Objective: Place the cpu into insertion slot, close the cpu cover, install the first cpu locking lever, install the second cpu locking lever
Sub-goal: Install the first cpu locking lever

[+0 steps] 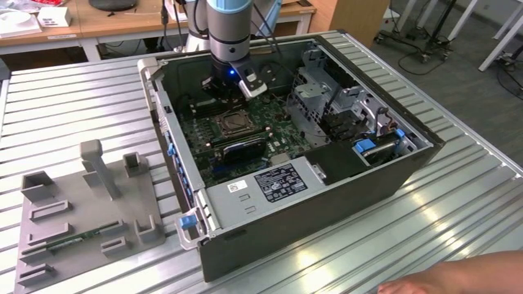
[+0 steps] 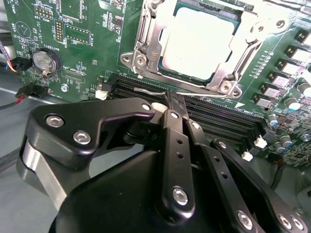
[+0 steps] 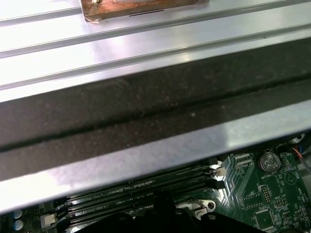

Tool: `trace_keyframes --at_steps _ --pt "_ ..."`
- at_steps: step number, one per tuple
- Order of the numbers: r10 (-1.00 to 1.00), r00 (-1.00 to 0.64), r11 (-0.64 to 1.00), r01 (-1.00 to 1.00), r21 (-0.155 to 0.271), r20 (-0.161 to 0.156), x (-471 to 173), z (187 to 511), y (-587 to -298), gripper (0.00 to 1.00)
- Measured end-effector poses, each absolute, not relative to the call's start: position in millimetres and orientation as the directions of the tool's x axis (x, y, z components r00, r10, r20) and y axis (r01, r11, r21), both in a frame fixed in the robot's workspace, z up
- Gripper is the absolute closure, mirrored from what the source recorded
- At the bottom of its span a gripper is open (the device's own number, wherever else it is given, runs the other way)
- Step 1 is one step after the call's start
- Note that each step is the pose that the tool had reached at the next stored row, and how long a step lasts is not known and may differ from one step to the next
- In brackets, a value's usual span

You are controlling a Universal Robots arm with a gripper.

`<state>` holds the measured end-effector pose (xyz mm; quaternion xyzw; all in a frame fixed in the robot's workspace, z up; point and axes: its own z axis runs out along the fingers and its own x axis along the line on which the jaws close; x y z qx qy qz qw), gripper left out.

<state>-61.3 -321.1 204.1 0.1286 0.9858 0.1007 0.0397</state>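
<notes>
The gripper (image 2: 171,99), fingers pressed together on nothing, hangs over the memory slots (image 2: 228,121). Just beyond its tips, the insertion slot (image 1: 233,124) carries the flat-lying cpu cover (image 2: 146,43) with the cpu (image 2: 199,43) seated beneath. The chip looks light, rigid and fragile, and is probably safest held by its edges.

Exterior view: high and off to one side, looking slantwise down from mid distance on the whole open black metal computer case (image 1: 319,220), the green motherboard (image 1: 278,119) inside it, and the ribbed aluminium table (image 1: 82,104) beneath.
Second wrist view: just behind the black gripper (image 2: 176,103), facing along it, very close to the motherboard (image 2: 87,24).
First wrist view: just above the case's edge, looking down on its dark rim and the table (image 3: 146,43) beyond.
Shared: both wrist views catch the long black memory slots (image 2: 218,114) (image 3: 131,189) and the round silver coin battery (image 2: 43,60) (image 3: 268,161).
</notes>
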Motion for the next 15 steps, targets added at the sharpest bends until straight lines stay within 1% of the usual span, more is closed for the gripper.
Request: trace_keyframes --at_steps 15 --pt "0.261 -0.964 0.947 0.245 0.209 -0.052 -61.3 203.2 -319.1 0.90"
